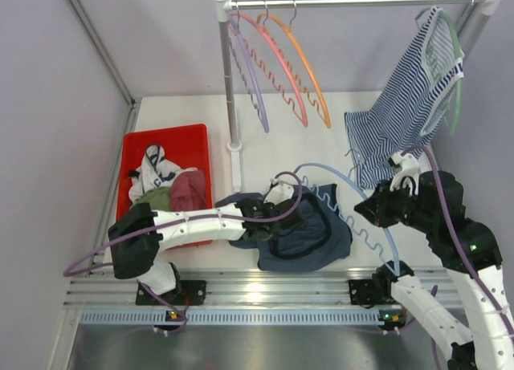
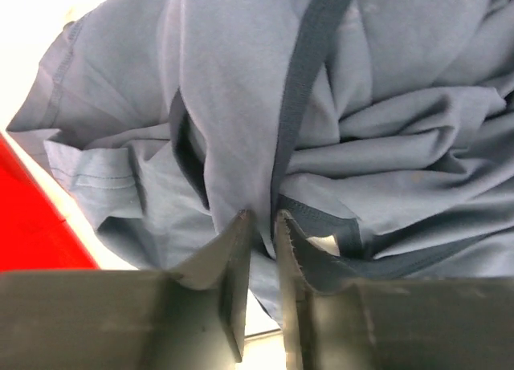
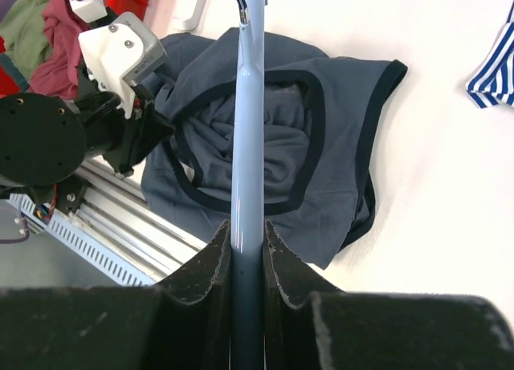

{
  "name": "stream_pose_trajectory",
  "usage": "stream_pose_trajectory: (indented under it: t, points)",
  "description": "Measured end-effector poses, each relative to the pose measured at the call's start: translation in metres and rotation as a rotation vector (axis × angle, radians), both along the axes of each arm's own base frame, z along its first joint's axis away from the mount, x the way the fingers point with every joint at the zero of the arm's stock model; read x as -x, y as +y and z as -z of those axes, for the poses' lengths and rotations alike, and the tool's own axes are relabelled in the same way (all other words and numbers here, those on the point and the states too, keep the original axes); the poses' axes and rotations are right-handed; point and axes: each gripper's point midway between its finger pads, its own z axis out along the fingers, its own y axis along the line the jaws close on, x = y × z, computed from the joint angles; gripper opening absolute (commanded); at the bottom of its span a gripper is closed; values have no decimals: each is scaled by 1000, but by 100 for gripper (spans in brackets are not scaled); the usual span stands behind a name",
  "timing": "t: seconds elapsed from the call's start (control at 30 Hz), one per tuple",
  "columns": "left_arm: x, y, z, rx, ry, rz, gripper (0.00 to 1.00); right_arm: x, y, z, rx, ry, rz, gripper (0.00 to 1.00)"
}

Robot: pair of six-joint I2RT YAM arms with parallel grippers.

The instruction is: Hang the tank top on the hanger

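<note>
Tank top lies bunched on the surface at near centre, long axis roughly left-right. Hanger slants far-left to near-right over its right part, clamped on one limb by the right end effector. Left end effector is nearer the cloth, jaws narrow about a fold at its left edge.

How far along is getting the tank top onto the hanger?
Done: the right tool grips the light-blue hanger over the tank top. In hand: the left tool pinches a fold of it. Left: the top lies crumpled on the table, neither strap threaded onto the hanger.
</note>
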Motion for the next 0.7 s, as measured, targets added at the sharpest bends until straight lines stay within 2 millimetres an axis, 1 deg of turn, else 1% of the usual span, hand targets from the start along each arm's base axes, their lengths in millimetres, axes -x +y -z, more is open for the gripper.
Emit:
stream_pose_trajectory:
  t: [0.03,0.17,0.23,0.3,0.4,0.5,0.63,0.7]
  points:
    - [-1,1,0,-7,-5,4,0,-1,0,-3,5,3,-3,0]
    - [-9,6,-1,-20,-10,-2,0,-4,3,-11,9,13,-19,0]
    - [-16,11,-2,-7,-2,-18,0,-4,5,-11,9,23,-28,0]
    - [-26,19,-6,22,6,-42,0,-2,9,-9,12,37,-48,0]
    - [-43,35,-19,95,12,-86,0,5,18,-7,13,57,-93,0]
    - [-61,49,-40,182,-11,-123,0,16,31,-4,26,74,-150,0]
    - [-77,59,-62,304,-27,-136,0,34,56,1,89,86,-268,0]
    - [-83,63,-71,353,-30,-136,0,37,64,-2,114,67,-287,0]
